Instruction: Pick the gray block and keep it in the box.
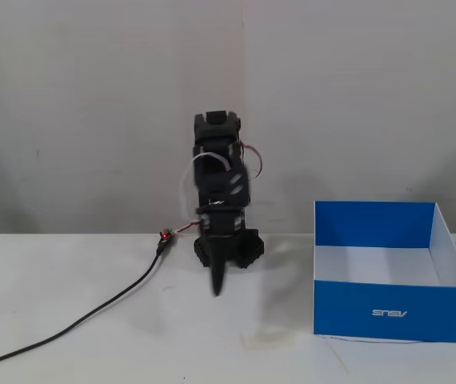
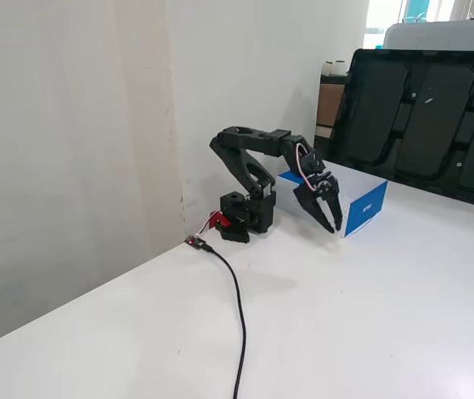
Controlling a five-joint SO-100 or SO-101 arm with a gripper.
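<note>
The black arm stands at the back of the white table. My gripper (image 1: 218, 290) points down just above the table, left of the box in a fixed view, and its fingers look closed together with nothing between them. In the other fixed view my gripper (image 2: 333, 226) hangs just in front of the box. The blue box (image 1: 392, 312) with a white inside stands open-topped on the right; it also shows behind the gripper (image 2: 367, 209). The gray block shows in neither view. The box's front wall hides the near part of its floor.
A black cable (image 1: 92, 316) runs from a small red connector (image 1: 164, 236) at the arm's base across the table to the left front; it also shows in the other fixed view (image 2: 239, 307). A large black tray (image 2: 424, 125) leans behind the box.
</note>
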